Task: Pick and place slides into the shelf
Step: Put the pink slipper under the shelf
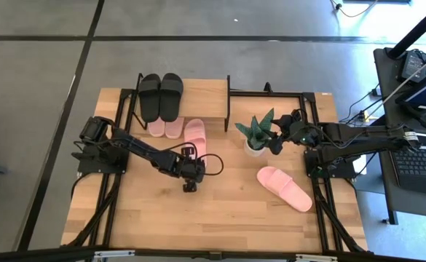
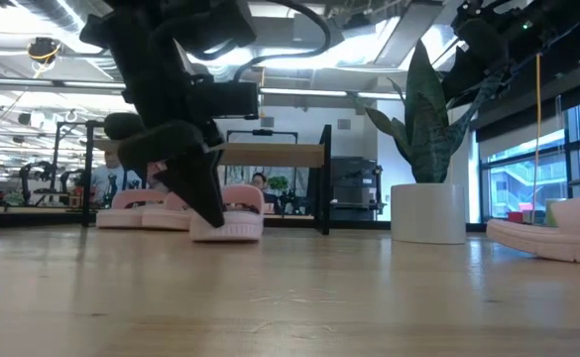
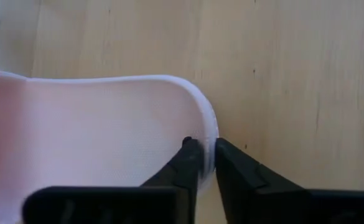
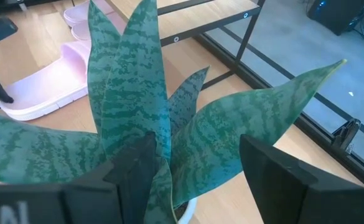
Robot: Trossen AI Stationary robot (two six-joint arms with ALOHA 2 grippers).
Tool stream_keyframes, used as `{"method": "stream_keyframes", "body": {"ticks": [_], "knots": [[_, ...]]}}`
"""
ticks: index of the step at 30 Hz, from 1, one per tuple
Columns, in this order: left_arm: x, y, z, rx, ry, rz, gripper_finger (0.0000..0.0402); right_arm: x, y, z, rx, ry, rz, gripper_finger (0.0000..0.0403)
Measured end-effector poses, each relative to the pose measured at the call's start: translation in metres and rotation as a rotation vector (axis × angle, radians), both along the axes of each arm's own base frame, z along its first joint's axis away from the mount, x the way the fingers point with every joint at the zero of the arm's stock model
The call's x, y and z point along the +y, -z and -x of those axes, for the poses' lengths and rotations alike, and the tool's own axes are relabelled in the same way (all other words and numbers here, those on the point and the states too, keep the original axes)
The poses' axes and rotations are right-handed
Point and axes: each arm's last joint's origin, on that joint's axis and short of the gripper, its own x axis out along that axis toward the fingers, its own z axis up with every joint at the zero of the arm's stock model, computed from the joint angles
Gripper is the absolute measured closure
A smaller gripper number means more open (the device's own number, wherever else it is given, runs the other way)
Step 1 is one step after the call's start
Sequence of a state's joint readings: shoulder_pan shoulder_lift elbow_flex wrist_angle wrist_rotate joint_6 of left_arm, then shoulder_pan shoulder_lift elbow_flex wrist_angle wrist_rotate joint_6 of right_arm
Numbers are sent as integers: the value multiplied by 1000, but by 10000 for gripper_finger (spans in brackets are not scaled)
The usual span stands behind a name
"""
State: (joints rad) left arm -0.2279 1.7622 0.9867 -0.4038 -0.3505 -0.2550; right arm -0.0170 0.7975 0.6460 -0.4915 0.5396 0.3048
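Left pincer (image 3: 201, 163) was nipped thin on the heel rim of a pink slide (image 1: 196, 136) lying on the counter (image 1: 234, 211) before the shelf (image 1: 205, 94); probably light, soft foam, best held by rim.

dark left gripper (image 2: 213, 210) down at a pink slide (image 2: 232, 213) on the table (image 2: 290, 297), more pink slides (image 2: 136, 210) under the shelf (image 2: 270, 155), potted plant (image 2: 426, 178) off right

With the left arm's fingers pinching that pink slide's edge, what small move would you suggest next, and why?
Probably lift slightly: the left gripper has its fingers clamped on the rim of the light pink slide sandal, which lies flat on the wooden tabletop before the low wood-topped shelf.
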Motion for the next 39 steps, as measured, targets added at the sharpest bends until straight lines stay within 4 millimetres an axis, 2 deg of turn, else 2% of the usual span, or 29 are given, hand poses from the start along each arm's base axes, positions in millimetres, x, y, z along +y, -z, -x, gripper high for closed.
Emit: {"method": "stream_keyframes", "body": {"ticks": [4,14,25,39], "knots": [[0,0,0,0,0,-3,393,0,0,0,0,0,0,171],[3,-4,-1,68,150,-79,398,0,0,0,-4,3,-4,171],[38,-3,1,180,141,-166,399,0,0,0,-6,4,-5,171],[79,-3,2,293,215,-262,400,0,0,0,-7,4,-6,171]]}}
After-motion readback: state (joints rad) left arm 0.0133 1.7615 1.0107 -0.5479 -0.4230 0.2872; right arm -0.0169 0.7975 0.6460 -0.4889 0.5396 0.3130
